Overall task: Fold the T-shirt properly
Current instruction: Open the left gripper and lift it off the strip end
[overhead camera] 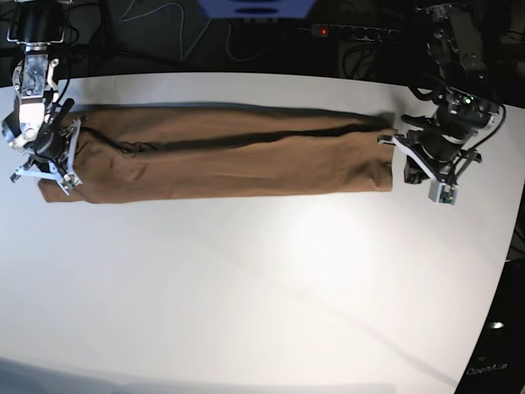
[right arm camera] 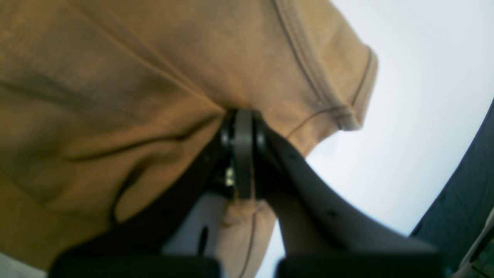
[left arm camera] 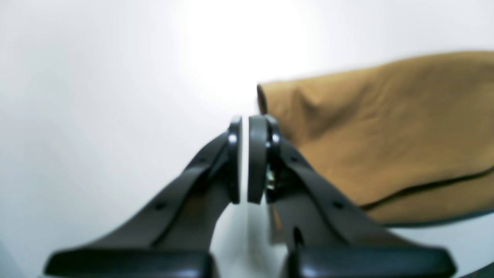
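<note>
In the left wrist view the left gripper [left arm camera: 244, 160] is closed on nothing, a thin slit between its pads, with the T-shirt [left arm camera: 386, 135] just beside it to the right. In the right wrist view the right gripper [right arm camera: 243, 154] pinches a fold of cloth near the hem. In the base view the T-shirt [overhead camera: 230, 156] is a long band lying across the upper table [overhead camera: 262, 287], one gripper at each end.

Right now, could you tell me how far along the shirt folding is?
Done: the T-shirt lies on the white table as a long narrow band, sides apparently folded in. In hand: the right gripper is shut on fabric at one end; the left gripper is closed beside the other end, holding nothing. Left: folding the band crosswise into a compact stack.
</note>
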{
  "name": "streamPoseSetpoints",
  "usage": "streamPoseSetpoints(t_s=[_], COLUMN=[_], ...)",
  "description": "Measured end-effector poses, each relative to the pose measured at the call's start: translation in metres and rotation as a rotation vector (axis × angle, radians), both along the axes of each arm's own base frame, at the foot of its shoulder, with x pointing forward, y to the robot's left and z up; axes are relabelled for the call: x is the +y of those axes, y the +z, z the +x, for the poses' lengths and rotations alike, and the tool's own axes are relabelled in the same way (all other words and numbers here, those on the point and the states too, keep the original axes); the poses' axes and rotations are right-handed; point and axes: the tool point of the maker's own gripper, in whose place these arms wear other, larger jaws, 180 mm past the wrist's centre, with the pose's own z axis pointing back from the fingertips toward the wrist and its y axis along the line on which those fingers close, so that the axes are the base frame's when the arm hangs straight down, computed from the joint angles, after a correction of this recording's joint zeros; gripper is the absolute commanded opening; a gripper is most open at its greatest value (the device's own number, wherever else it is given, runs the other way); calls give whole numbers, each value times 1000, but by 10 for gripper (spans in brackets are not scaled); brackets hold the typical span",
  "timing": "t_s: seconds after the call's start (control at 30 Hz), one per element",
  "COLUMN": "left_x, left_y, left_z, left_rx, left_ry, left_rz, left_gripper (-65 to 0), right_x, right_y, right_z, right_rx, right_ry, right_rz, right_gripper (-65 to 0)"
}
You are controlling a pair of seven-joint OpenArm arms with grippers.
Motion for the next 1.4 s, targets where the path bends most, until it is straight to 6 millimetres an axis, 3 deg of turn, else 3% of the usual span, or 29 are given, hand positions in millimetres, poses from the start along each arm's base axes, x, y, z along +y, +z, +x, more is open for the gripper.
streamPoseSetpoints(t_s=[0.27, 0.33, 0.43, 0.53, 0.67, 0.8, 1.0, 1.13, 1.4], left_x=[-2, -3, -14, 3, 34, 66, 59, 42, 42], left_y=[7, 5, -1, -12, -54, -62, -65, -56, -32], left_z=[-5, -7, -17, -26, -47, -46, -46, -38, -33], left_rx=[31, 39, 60, 100, 293, 328, 331, 280, 249], left_ry=[-14, -36, -155, -164, -106, -11, -20, -43, -96], left_rz=[25, 31, 44, 61, 41, 26, 6, -115, -234], left_gripper=[-600, -524, -345, -254, -255, -254, -254, -254, -254], right_x=[2, 2, 2, 2, 3, 2, 4, 4, 4], right_y=[-1, -1, -1, -1, -1, -1, -2, -2, -3], right_z=[0, 0, 0, 0, 0, 0, 0, 0, 0], right_rx=[-3, -3, -4, -5, -5, -6, -6, -4, -7], right_ry=[-8, -8, -9, -8, -9, -11, -12, -14, -19], right_rz=[-3, -3, -3, -2, -1, -2, 1, -3, -4], right_gripper=[-649, -649, -649, -649, -649, -649, -649, -649, -649])
